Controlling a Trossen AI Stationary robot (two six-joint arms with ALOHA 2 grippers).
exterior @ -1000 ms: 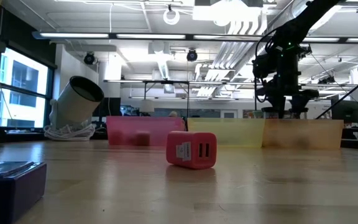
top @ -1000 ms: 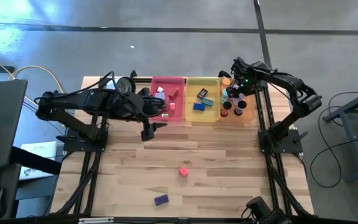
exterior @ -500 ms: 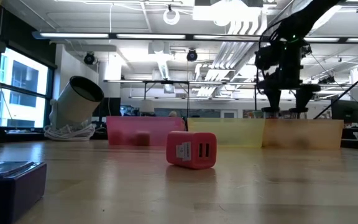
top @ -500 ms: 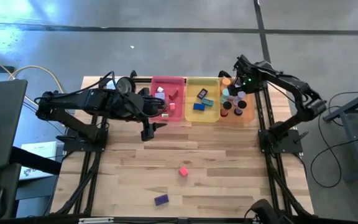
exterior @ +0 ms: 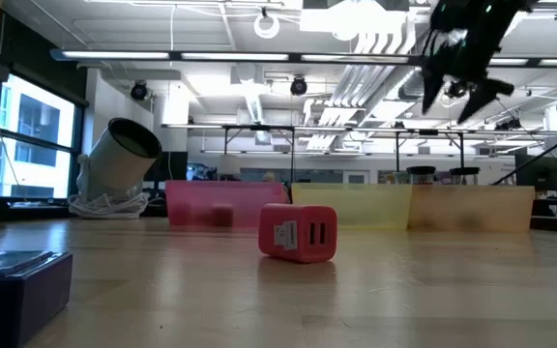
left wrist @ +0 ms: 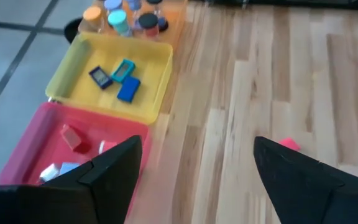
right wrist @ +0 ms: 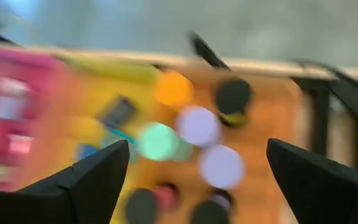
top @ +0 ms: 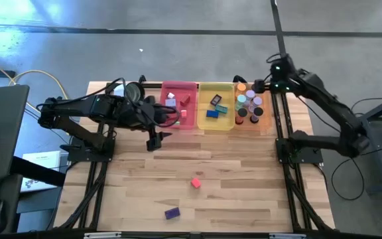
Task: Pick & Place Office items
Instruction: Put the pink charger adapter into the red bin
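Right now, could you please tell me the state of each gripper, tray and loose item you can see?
Left gripper: open, empty, beside the pink tray.
Right gripper: open, empty, raised above the orange tray.
Pink tray: holds a few blocks.
Yellow tray: holds blue and teal blocks.
Orange tray: full of upright round pieces.
Red block: loose on the table.
Purple block: loose near the front edge.

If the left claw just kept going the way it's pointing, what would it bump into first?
Probably bare table: the open left gripper points between the yellow tray and the red block. Depth is hard to judge.
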